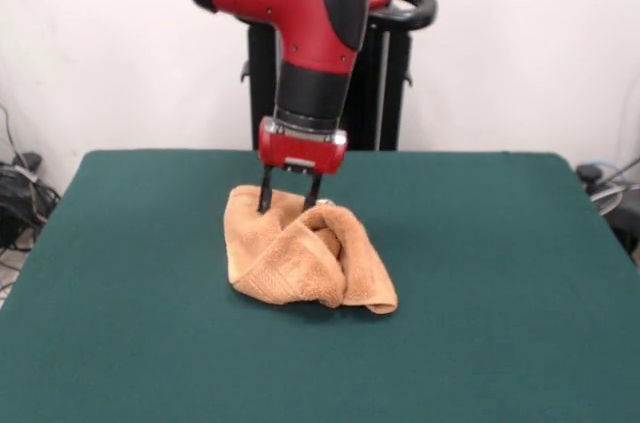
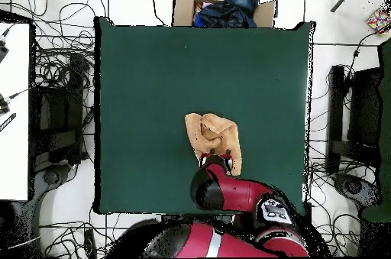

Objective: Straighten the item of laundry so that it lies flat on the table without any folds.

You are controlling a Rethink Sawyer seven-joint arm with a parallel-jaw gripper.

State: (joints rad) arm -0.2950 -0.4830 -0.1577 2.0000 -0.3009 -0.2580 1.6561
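Observation:
The orange-tan towel (image 1: 305, 258) lies crumpled in a heap on the green table (image 1: 480, 273), a little towards the robot from the middle. Folds rise at its centre and one corner sticks out at the front right. My gripper (image 1: 289, 205) points down at a slight tilt over the towel's near edge. Its two black fingers (image 1: 265, 193) stand apart, with their tips at the cloth. In the overhead view the towel (image 2: 218, 135) shows as a bunched shape. The arm's red end (image 2: 216, 166) covers the towel's near part and the fingers.
The robot's black pedestal (image 1: 385, 83) stands behind the table. In the overhead view a cardboard box (image 2: 221, 8) with dark cloth sits beyond the table's far edge. Cables lie on the floor around the table (image 2: 153, 80).

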